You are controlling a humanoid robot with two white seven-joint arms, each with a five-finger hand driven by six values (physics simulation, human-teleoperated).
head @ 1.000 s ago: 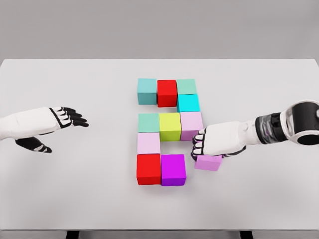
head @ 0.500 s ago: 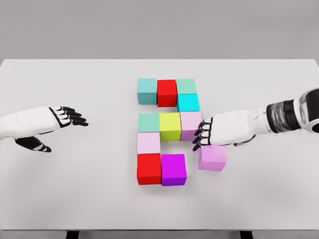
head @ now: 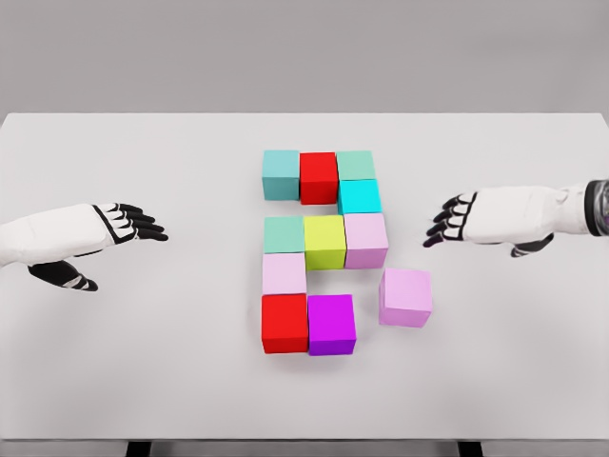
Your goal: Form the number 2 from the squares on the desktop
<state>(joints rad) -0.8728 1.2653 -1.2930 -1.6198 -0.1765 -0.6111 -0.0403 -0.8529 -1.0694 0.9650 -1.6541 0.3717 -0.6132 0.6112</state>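
No readable text, labels, brands, numbers or signs anywhere. The coloured cubes (head: 324, 242) have plain faces with no print, the white surface (head: 143, 362) carries no markings, and neither robot hand nor its white arm shell shows any logo or lettering.

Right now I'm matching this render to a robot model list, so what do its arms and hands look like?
Both arms have smooth white shells. The left hand has a white back, black fingers with white segments near the knuckles, and a black thumb. The right hand looks the same: white back, black fingers. At the right edge of the picture, the right arm shows a dark banded section. No cables or markings show.
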